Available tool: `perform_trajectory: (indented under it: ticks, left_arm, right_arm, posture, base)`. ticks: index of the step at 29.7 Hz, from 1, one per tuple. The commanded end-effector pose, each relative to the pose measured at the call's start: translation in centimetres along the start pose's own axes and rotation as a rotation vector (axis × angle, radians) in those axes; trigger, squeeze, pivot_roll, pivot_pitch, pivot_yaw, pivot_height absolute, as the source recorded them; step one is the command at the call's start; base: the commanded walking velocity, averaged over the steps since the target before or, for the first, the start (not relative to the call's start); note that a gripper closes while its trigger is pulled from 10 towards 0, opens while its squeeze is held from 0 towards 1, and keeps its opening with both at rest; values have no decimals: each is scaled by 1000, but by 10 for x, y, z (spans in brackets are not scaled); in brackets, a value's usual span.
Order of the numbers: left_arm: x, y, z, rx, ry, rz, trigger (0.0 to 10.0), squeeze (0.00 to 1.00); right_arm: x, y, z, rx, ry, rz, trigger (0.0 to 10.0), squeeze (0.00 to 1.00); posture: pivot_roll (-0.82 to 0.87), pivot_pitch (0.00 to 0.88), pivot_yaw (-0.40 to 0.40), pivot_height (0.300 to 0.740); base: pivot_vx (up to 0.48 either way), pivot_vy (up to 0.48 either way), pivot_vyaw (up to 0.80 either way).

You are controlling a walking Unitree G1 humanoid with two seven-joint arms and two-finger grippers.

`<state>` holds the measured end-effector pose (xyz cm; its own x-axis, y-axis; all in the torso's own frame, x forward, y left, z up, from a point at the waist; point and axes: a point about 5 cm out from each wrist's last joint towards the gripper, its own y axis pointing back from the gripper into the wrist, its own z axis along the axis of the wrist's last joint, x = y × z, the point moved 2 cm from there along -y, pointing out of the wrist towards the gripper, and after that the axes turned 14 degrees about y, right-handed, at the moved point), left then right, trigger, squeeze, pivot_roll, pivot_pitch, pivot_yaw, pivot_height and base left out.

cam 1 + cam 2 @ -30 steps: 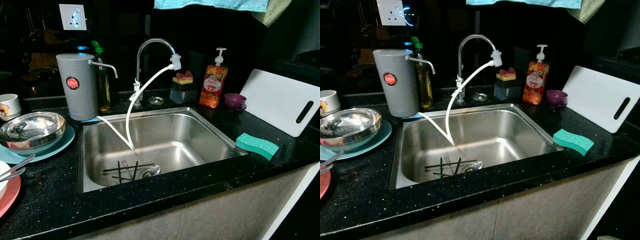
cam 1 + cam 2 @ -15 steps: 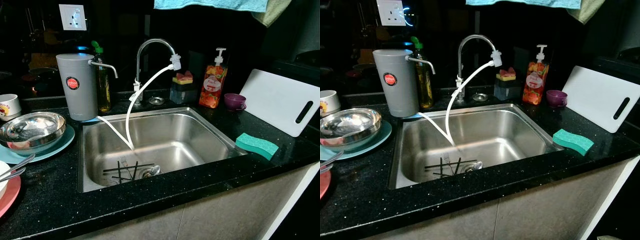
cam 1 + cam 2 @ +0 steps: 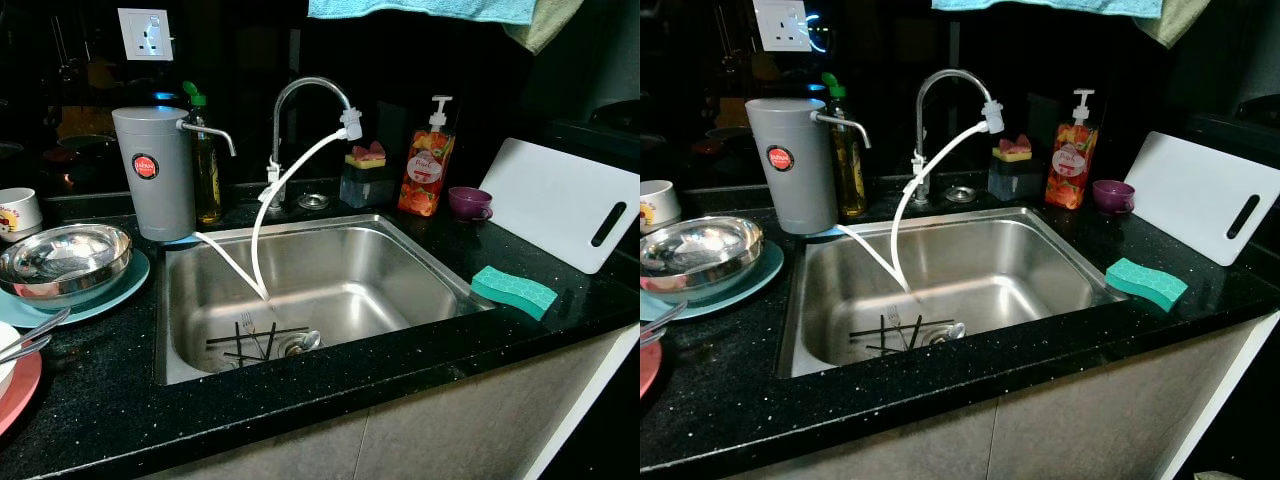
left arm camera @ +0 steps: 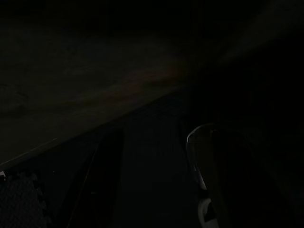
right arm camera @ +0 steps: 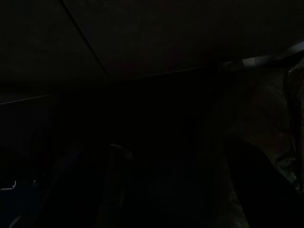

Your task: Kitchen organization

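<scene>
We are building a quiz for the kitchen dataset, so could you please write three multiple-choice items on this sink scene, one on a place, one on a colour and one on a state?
1. Where does the green sponge lie?
A. In the sink basin
B. On the counter right of the sink
C. On the white cutting board

2. What colour is the small bowl beside the soap dispenser?
A. Purple
B. Yellow
C. White

3. How does the steel bowl sit?
A. Upside down in the sink
B. Upright on a teal plate
C. Hanging from the faucet

Answers: 1 B, the sponge rests on the black counter by the sink's right rim; 2 A, the bowl is purple; 3 B, it stands open side up on the teal plate.
</scene>
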<state>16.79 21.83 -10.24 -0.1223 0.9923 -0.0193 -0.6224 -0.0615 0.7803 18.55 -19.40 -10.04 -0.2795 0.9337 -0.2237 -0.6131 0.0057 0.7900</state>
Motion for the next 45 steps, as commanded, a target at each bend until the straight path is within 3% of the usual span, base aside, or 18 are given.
perform_trajectory:
  ticks: [1,45]
  left_arm:
    - [-1,0,0,1,-6,-4,10000,0]
    - [-5,-1,3,-8,-6,-16,10000,0]
  right_arm:
    - [0,0,-2,10,0,-3,10000,0]
    - [-5,1,-3,11,13,-9,10000,0]
  posture:
    - [51,13,-65,740]
    - [45,0,-71,740]
  base:
    - [0,0,0]
    - [0,0,0]
